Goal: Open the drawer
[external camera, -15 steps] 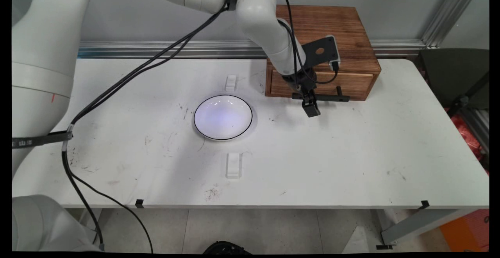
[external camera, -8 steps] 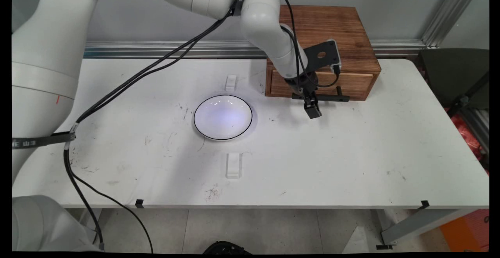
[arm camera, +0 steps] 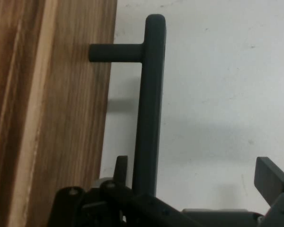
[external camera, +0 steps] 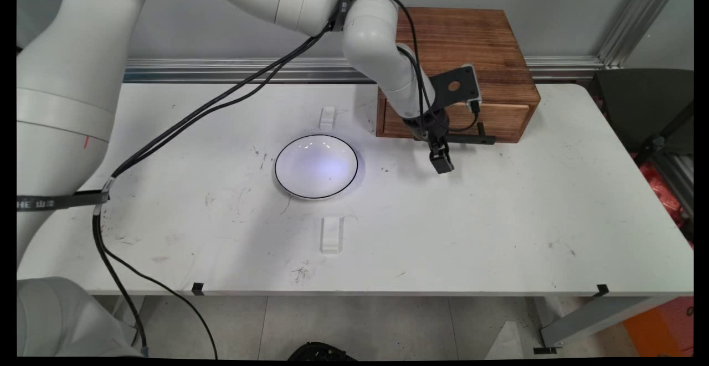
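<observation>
One open-fingered tool around drawer handle

Arm hides drawer front's left; handle cut off below.

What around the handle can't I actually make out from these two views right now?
- One end of the handle and its second post: hand view, behind the pincer linkage; main view, behind the wrist.
- Whether the finger beside the handle touches it: hand view, too close to tell.
- What the drawer holds: both views, hidden behind its front.
</observation>
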